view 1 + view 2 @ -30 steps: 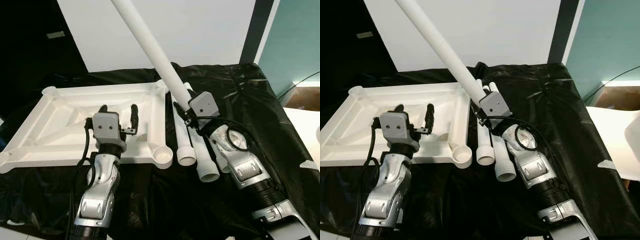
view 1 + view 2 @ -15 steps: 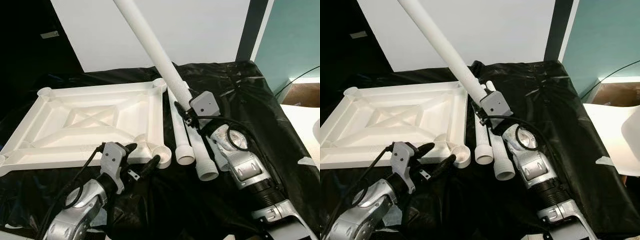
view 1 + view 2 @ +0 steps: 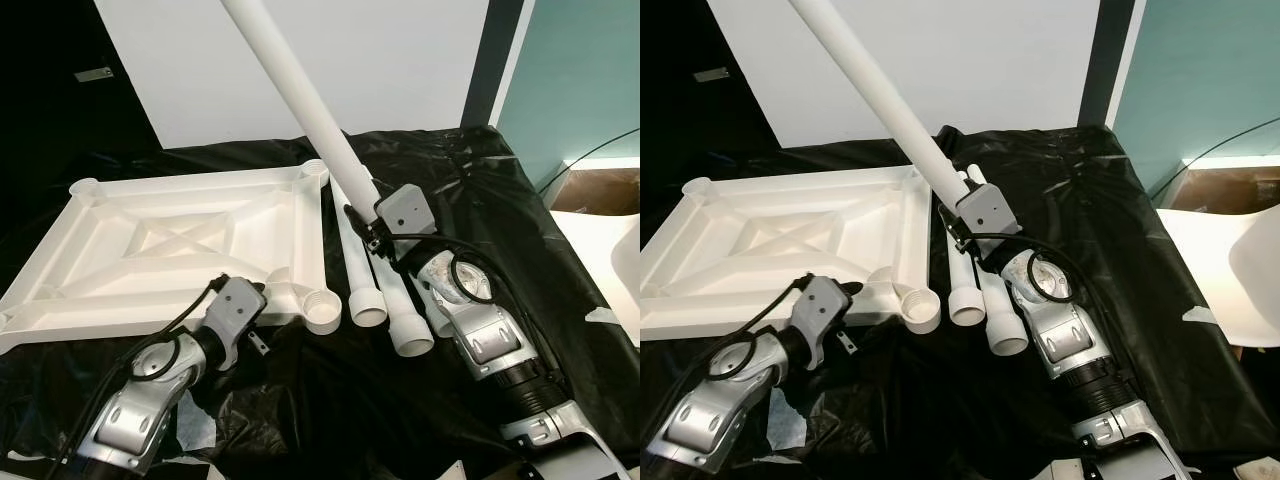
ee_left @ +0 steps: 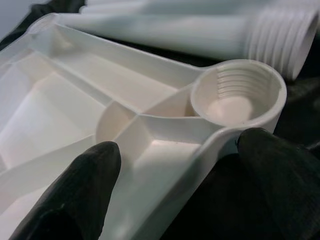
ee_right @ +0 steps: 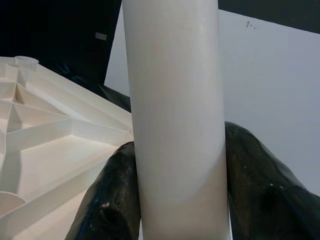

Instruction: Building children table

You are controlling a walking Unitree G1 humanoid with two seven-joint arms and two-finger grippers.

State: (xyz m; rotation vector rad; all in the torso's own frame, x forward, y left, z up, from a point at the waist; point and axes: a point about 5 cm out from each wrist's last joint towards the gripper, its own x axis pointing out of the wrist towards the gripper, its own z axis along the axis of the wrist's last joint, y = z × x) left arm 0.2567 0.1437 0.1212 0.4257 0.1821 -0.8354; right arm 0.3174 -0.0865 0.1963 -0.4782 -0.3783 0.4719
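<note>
Right gripper (image 3: 368, 222) clamped on raised white leg (image 3: 300, 95); left gripper (image 4: 180, 165) spread wide astride tabletop (image 3: 170, 245) corner socket (image 4: 235, 95).

tabletop (image 3: 150, 250): white | legs (image 3: 368, 300): white | cover sheet (image 3: 470, 190): glossy black | gripper fingers (image 4: 85, 195): black | far wall (image 3: 390, 60): white, teal right

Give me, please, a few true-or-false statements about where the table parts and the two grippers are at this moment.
1. The right gripper is shut on a white table leg that points up and away. True.
2. The tabletop lies with its ribbed underside up. True.
3. The left gripper holds a leg. False: it is open, its fingers on either side of the tabletop's edge by the threaded corner socket.
4. All the legs are screwed in. False: spare legs lie loose on the black sheet.
</note>
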